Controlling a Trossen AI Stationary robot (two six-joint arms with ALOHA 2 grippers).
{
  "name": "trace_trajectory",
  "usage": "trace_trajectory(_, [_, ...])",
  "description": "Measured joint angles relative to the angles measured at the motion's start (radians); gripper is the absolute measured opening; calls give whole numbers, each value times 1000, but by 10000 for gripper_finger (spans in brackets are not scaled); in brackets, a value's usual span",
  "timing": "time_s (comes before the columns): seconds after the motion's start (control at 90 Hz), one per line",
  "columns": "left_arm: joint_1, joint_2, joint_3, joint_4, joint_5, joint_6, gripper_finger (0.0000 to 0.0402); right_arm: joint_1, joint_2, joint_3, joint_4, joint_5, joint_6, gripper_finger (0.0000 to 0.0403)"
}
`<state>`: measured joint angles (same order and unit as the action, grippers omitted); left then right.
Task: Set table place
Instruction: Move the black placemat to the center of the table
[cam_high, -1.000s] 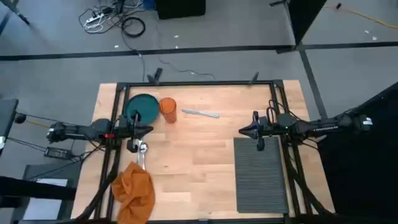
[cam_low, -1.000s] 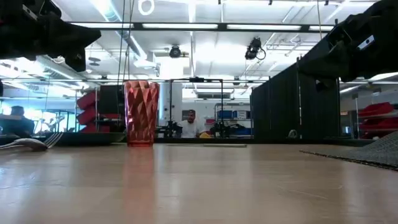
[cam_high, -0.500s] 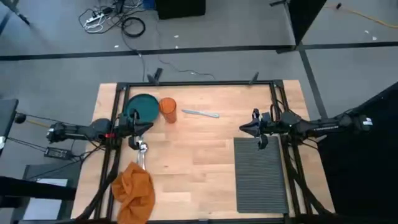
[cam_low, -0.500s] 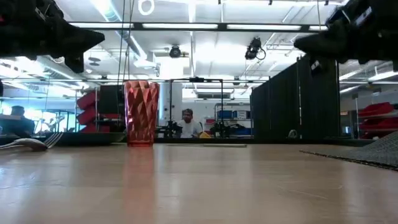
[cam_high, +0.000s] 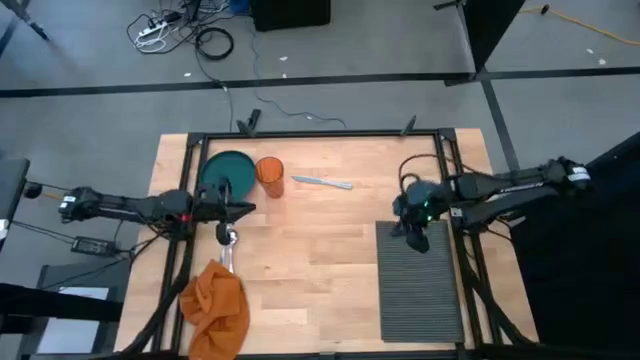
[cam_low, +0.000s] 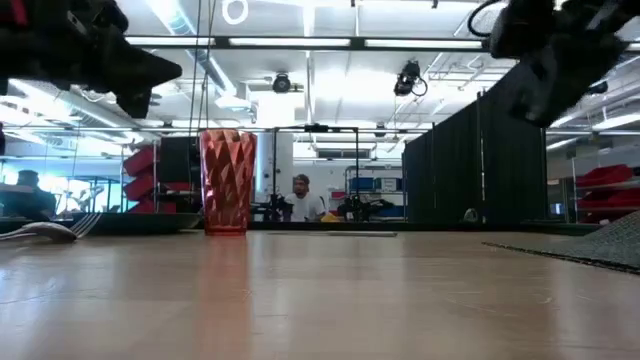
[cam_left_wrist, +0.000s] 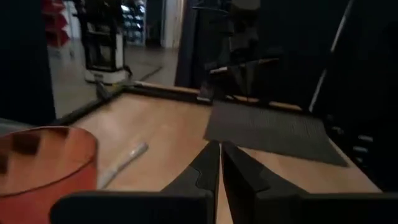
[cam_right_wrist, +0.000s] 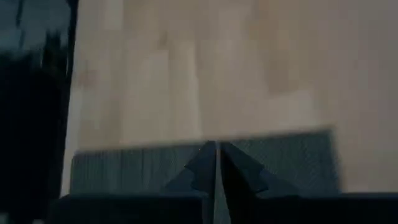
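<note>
The dark grey ribbed placemat (cam_high: 420, 280) lies flat at the table's right near side, also seen in the right wrist view (cam_right_wrist: 280, 155). My right gripper (cam_high: 400, 224) is shut and tipped downward above the mat's far left corner; the low view shows it well above the table (cam_low: 545, 60). My left gripper (cam_high: 247, 208) is shut and level, hovering just near of the teal plate (cam_high: 228, 172) and the orange cup (cam_high: 270, 176), touching nothing. The wooden table (cam_high: 320, 240) carries everything.
A knife (cam_high: 322, 182) lies far centre, right of the cup. A fork and spoon (cam_high: 227, 245) lie near my left gripper, with a crumpled orange napkin (cam_high: 215, 305) at the near left. Bare wood spans the table's middle. A black frame (cam_high: 320, 134) edges the table.
My right gripper has tipped from level to pointing down and has shifted slightly toward the near edge, over the placemat's far left corner. My left gripper has moved a little toward the table's right. Nothing on the table has moved.
</note>
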<state>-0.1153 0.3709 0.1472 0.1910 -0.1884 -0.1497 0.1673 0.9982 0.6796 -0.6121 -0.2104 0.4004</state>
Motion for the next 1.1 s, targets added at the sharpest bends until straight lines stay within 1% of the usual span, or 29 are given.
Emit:
trace_trajectory(0.056, [-9,48,19,-1,9,-1,0,78,47,-3,3,10,32,0])
trace_trajectory(0.189, [-45,162,64,-2,27,-20,0,239,188,-10,3,107,51,0])
trace_trajectory(0.278, [-76,238,90,-2,28,-41,0,291,287,-10,11,176,51,0])
trace_trajectory(0.333, [-96,285,109,-4,28,-49,0,302,349,-10,18,192,37,0])
trace_trajectory(0.444, [-138,382,152,-1,26,-95,0,286,457,-4,51,215,17,0])
trace_trajectory(0.533, [-172,465,198,4,25,-123,0,256,511,15,99,228,5,0])
trace_trajectory(0.6, [-200,527,231,-4,19,-138,0,233,535,39,137,266,-13,0])
trace_trajectory(0.756, [-248,694,315,11,5,-157,0,171,559,77,253,380,-78,0])
trace_trajectory(0.867, [-275,816,357,64,3,-179,0,116,557,78,366,419,-118,0])
trace_trajectory(1.0, [-291,957,398,143,3,-180,0,49,556,82,517,431,-224,0])
trace_trajectory(1.033, [-291,990,410,163,4,-180,0,37,547,96,500,430,-238,0])
trace_trajectory(1.1, [-291,1043,427,179,-2,-181,0,34,498,137,362,405,-245,0])
